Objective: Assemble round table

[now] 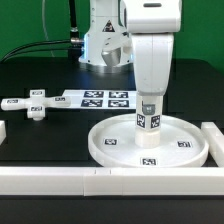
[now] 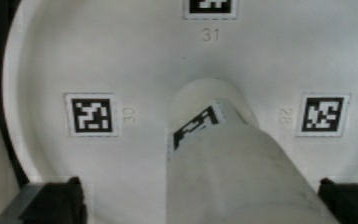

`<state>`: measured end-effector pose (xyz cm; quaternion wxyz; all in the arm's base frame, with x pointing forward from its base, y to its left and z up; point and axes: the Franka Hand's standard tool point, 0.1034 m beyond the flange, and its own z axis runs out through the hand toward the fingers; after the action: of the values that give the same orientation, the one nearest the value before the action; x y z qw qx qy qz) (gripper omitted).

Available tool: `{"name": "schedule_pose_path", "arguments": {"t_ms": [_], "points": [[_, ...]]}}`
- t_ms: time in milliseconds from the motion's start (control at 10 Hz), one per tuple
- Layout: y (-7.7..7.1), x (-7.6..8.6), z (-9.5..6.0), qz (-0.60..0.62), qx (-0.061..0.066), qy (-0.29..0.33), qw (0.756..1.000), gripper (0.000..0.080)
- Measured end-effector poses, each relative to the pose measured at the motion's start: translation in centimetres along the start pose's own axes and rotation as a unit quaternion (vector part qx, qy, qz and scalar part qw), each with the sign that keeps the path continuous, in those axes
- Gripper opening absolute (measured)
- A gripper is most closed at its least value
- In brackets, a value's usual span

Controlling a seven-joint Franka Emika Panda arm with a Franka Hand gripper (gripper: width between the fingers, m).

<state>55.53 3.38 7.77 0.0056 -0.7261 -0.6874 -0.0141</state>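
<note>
The large round disc [image 1: 100,148] lies flat near the front of the table, tags up. The short cylinder leg [image 1: 148,121] stands upright at the disc's centre. My gripper [image 1: 148,106] comes straight down over the leg's top and is open around it. In the wrist view the leg [image 2: 220,160] fills the space between my two dark fingertips [image 2: 55,203], with the disc [image 2: 87,50] and its tags behind it. My gripper [image 2: 197,202] hides the leg's top. The hub is hidden under the leg. The cross-shaped foot [image 1: 35,107] lies apart at the exterior view's left.
The marker board [image 1: 103,98] lies behind the disc. White border blocks run along the front [image 1: 90,180] and stand at the exterior view's right [image 1: 214,136] and left edge [image 1: 3,130]. The robot's base [image 1: 105,45] stands at the back.
</note>
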Motion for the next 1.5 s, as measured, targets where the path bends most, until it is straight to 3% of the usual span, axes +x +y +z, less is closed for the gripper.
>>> {"name": "schedule_pose_path", "arguments": {"t_ms": [200, 400, 800, 1000, 1200, 1500], "points": [[-0.09, 0.4, 0.04, -0.001, 0.001, 0.0, 1.0, 0.0649], [-0.08, 0.3, 0.07, 0.001, 0.001, 0.0, 1.0, 0.0405], [-0.1, 0.23, 0.13, 0.022, 0.002, 0.0, 1.0, 0.0406], [-0.14, 0.23, 0.16, 0.109, 0.002, 0.001, 0.994, 0.0406], [-0.44, 0.23, 0.36, 0.25, 0.004, 0.0, 0.968, 0.0407], [-0.48, 0.2, 0.39, 0.357, 0.0, 0.004, 0.934, 0.0407]]}}
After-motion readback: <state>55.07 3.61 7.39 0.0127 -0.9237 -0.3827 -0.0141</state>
